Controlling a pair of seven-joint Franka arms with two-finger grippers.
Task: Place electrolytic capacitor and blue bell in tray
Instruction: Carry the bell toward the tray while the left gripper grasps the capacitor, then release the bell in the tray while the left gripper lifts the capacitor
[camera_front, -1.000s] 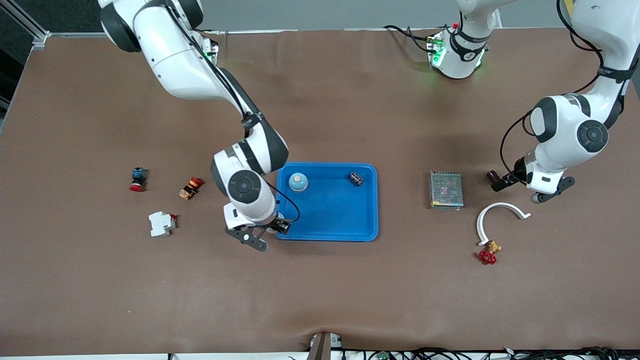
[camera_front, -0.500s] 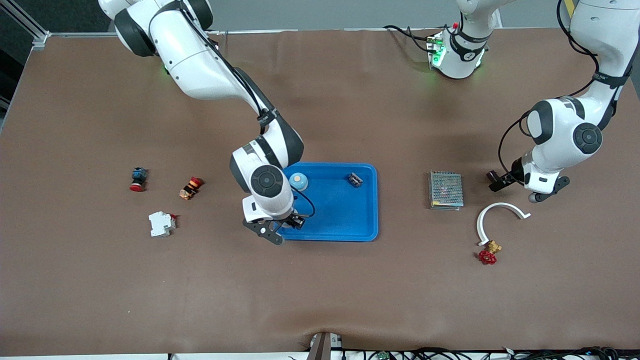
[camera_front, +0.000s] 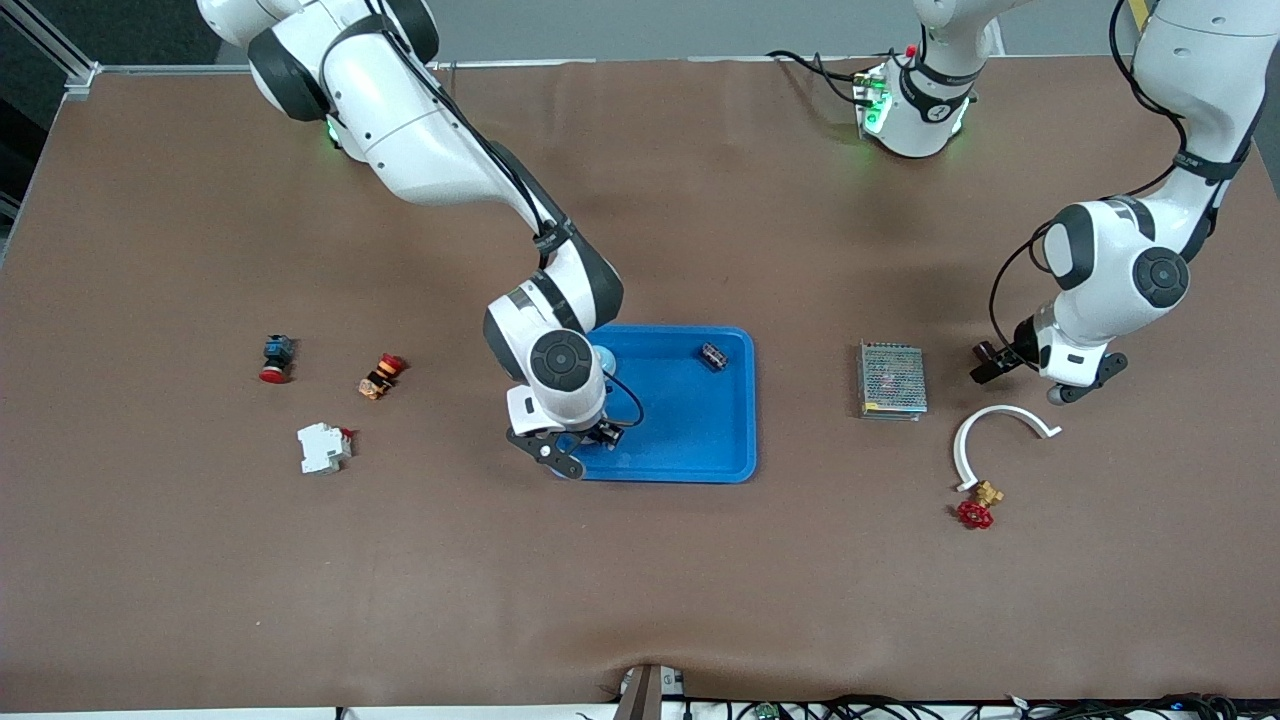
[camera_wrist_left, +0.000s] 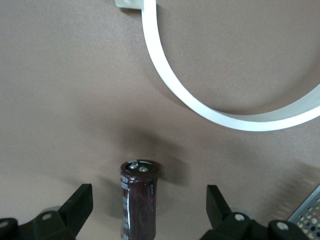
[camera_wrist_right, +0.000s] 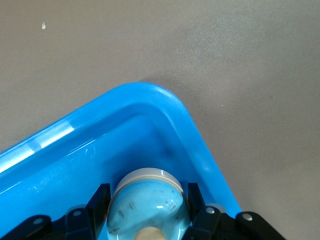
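At the right arm's end of the counter (camera_front: 200, 560) lie a red-capped push button (camera_front: 274, 358), an orange-and-red switch (camera_front: 381, 375) and a white breaker block (camera_front: 322, 447). Next comes the right gripper (camera_front: 572, 452), over the corner of the blue tray (camera_front: 690, 440) nearest the front camera; its fingers (camera_wrist_right: 100, 200) pinch the blue bell (camera_wrist_right: 149, 205) by its rounded sides. The bell appears rigid, light and glossy, so it could slip; the flanks just above the base ring give the surest hold. A small dark part (camera_front: 712, 357) lies in the tray. A metal mesh box (camera_front: 891, 379) follows. The left gripper (camera_wrist_left: 147, 212) hangs spread, with the capacitor (camera_wrist_left: 139, 200) lying between its fingers near a white curved strip (camera_front: 990, 430). The capacitor appears stiff and smooth; grip it mid-body. A red valve (camera_front: 976, 510) lies nearest the front camera.
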